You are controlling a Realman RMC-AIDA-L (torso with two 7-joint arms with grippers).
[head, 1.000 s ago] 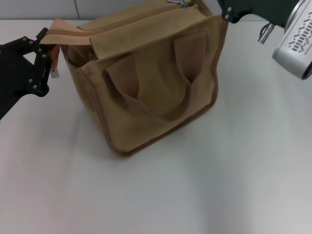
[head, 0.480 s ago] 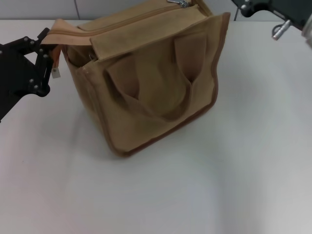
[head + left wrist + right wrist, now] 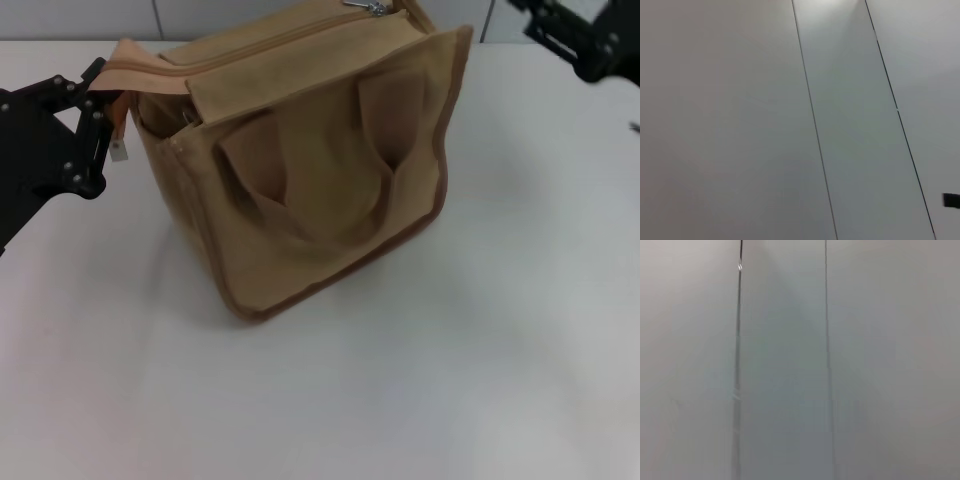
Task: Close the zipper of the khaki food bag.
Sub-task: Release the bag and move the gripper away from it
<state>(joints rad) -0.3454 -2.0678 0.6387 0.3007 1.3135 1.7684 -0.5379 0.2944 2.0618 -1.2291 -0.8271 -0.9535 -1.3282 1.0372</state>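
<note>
while left gripper (image 3: 100, 100) pinches khaki food bag (image 3: 310, 170), apparently zipped.

A plain white tabletop (image 3: 420, 390) fills most of the head view, evenly lit, with soft shadow. Along its far edge rises a pale grey panelled wall (image 3: 80, 18), split by thin dark vertical seams. Both wrist views show only this wall's (image 3: 740, 125) panels and narrow seams (image 3: 826, 340).

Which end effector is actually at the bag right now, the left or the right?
The left end effector: it grips the khaki food bag at its left top corner. The right end effector sits apart, upper right.
</note>
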